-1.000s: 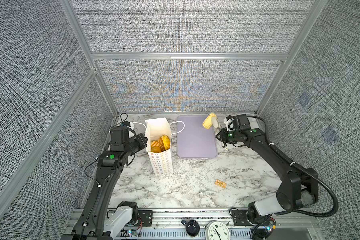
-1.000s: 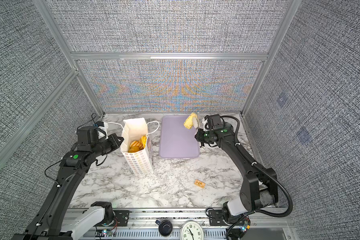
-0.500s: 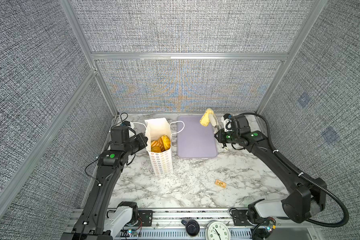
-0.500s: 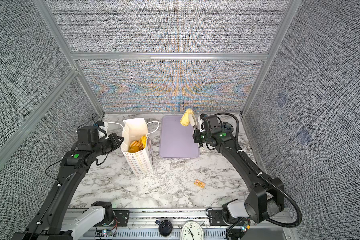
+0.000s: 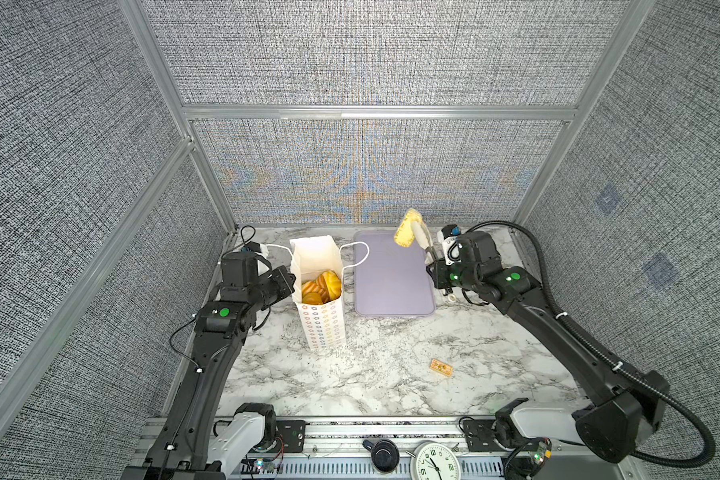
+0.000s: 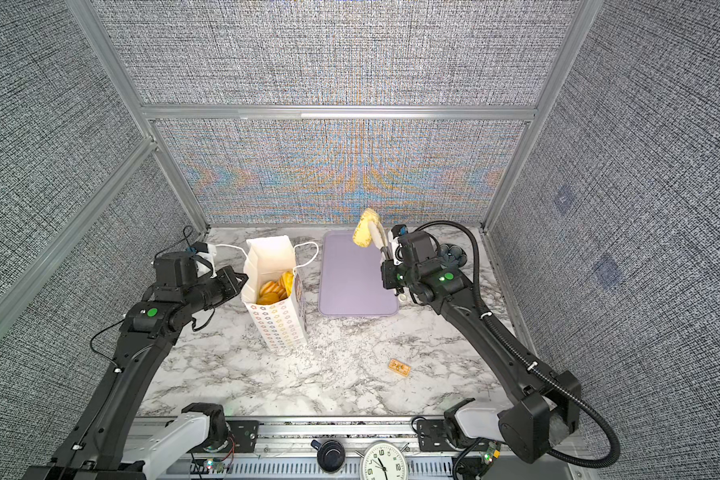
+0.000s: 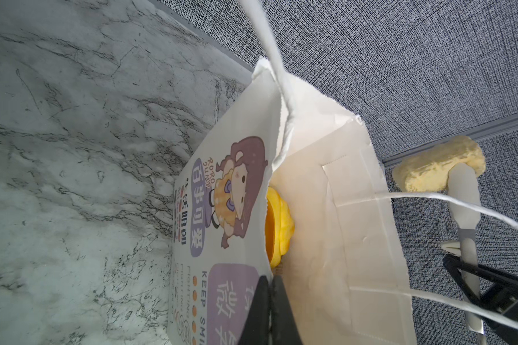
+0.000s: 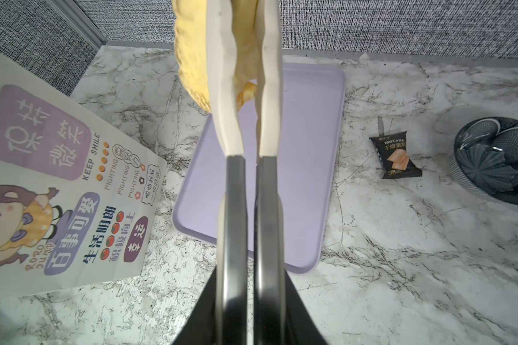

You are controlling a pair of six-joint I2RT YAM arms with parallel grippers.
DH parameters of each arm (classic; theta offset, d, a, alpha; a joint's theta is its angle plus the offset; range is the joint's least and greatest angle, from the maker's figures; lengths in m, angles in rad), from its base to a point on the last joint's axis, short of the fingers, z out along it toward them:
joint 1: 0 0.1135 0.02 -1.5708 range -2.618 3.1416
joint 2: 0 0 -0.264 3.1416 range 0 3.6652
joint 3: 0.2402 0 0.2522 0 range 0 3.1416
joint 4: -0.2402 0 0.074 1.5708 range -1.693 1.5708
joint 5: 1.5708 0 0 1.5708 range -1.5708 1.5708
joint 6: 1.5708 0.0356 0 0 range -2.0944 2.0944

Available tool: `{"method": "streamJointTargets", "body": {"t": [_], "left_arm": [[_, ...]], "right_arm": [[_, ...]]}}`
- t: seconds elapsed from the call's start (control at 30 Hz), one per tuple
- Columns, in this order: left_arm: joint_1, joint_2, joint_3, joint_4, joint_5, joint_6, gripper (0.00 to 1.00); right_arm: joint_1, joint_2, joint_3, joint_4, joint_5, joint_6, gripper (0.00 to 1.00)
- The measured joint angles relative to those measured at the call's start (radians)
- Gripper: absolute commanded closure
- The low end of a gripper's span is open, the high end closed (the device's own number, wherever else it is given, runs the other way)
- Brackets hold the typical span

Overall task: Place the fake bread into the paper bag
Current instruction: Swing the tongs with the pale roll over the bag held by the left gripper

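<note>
Several golden loaves [image 5: 321, 286] in paper bag [image 5: 324, 332], pale bun [image 5: 406, 235] — over lavender tray [image 5: 391, 286]

In both top views I have the paper bag [image 5: 320, 320] left of centre on the tabletop [image 5: 383, 374], with loaves [image 5: 321, 286] inside it and the left fingers [image 7: 259, 301] pinching its left wall. The tray [image 5: 391, 291] lies just right of the bag. The bun [image 5: 407, 230] sits in tongs held by the right fingers [image 5: 422, 241], over the tray's upper right corner. A packet [image 5: 441, 368] lies at lower right, well apart. In my right wrist view, a wrapped snack [image 8: 396, 155] lies between tray and bowl [image 8: 497, 161].
</note>
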Motion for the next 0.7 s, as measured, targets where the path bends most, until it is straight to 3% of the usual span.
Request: {"method": "streamJointTargets", "body": {"t": [0.7], "left_arm": [[0.000,0.000,0.000,0.000,0.000,-0.007,0.97]], "right_arm": [[0.109,-0.066,0.098,0.001,0.058,-0.050,0.81]]}}
